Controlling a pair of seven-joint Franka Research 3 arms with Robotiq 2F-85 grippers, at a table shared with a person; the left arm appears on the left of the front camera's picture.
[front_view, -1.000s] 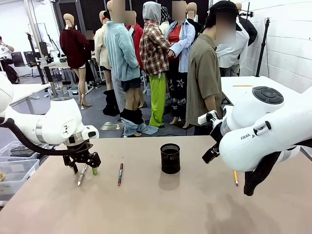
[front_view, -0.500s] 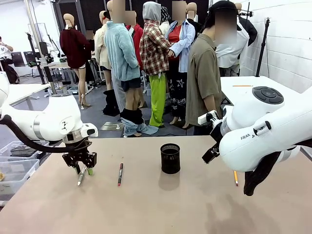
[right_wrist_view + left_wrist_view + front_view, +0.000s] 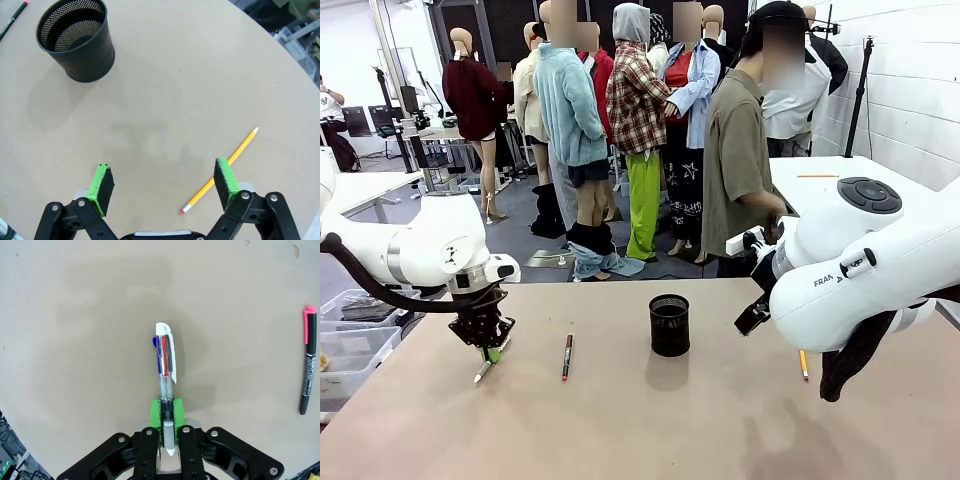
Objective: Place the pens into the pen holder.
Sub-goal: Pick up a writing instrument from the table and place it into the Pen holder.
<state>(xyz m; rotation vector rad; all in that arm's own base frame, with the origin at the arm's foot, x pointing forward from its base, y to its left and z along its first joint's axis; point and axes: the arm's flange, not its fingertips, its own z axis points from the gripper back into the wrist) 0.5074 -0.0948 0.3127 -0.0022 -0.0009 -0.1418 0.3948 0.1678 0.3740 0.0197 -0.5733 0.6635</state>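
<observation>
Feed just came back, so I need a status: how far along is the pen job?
Done: nothing; the mesh pen holder is empty. In hand: the left gripper is shut on the clear multicolour ballpoint pen, low over the table. Left: that pen, the pink-capped black marker and the yellow pencil lying by the open right gripper all need to go in.

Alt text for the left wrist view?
The left end effector is shut on a clear multicolour ballpoint pen with a white clip. Behind is beige tabletop, where a slim dark marker with a pink cap lies apart at the right edge.
</observation>
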